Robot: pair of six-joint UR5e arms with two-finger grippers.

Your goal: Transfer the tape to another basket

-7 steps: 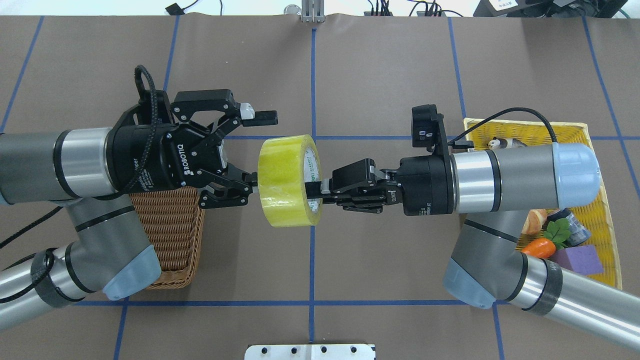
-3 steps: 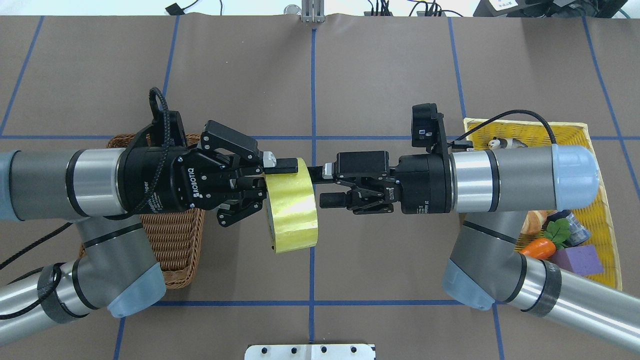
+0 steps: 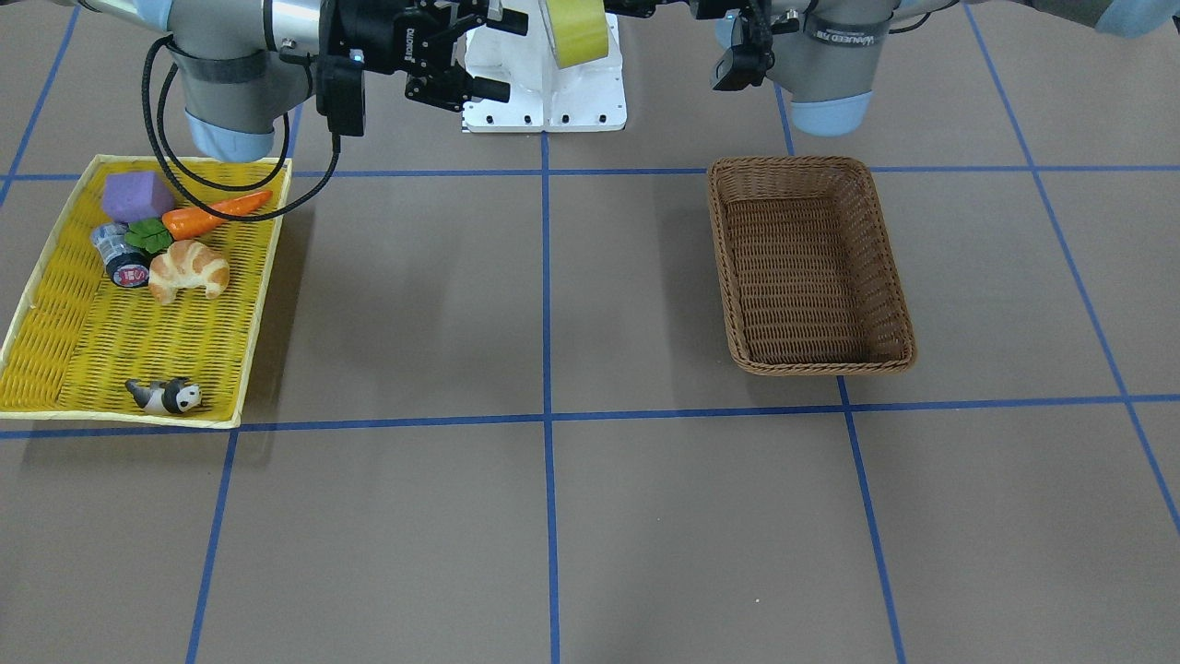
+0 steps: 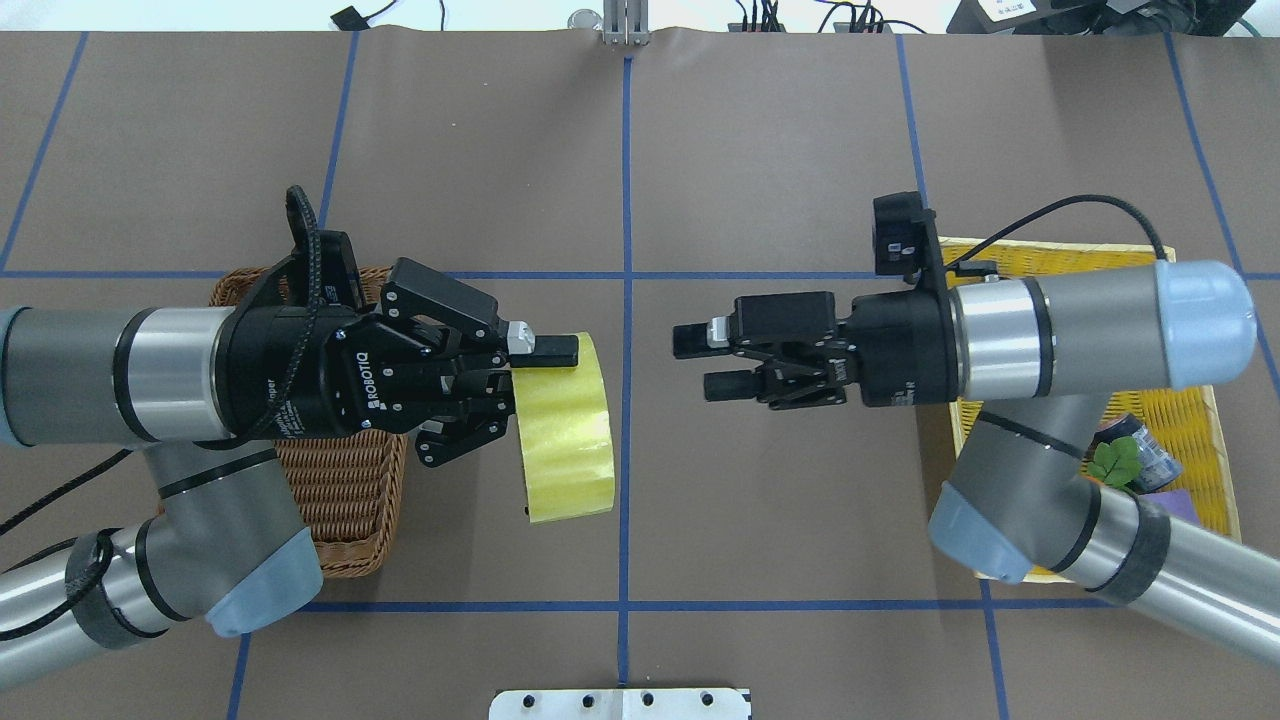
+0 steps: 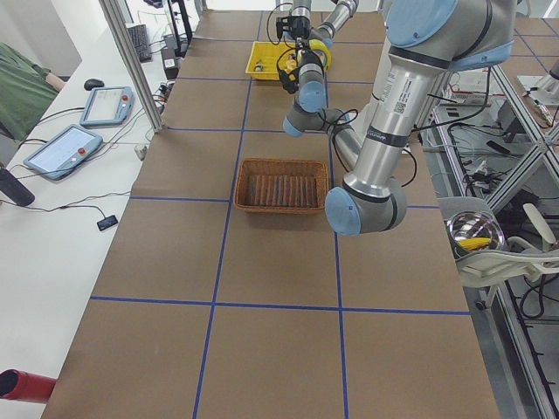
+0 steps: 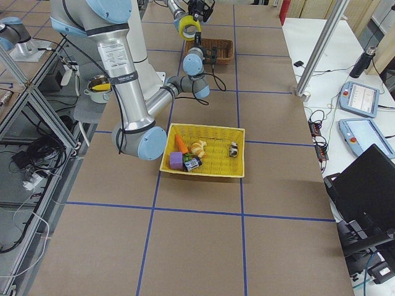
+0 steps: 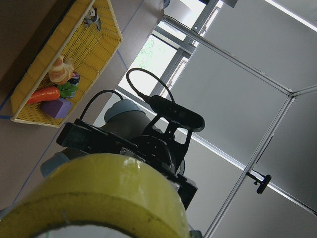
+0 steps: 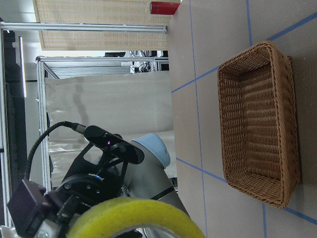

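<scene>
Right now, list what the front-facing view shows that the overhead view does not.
Only front-facing: the whole interior of the basket, plus the croissant and toy panda in the yellow tray. Only overhead: the left pincer shut on the tape. Both: the tape held in the air, the right pincer open and apart from it, the basket and the tray.

Your surface [image 4: 760,150]: brown covering, blue taped grid lines [image 4: 626,150]. Beside you, a white bench [image 5: 35,262] holding two teach pendants [image 5: 57,150] and a mouse [image 5: 93,84]; aluminium post [image 5: 132,61] at its edge. Overhead, grey panels [image 7: 257,64]. Bamboo blind [image 8: 99,12] beyond.
</scene>
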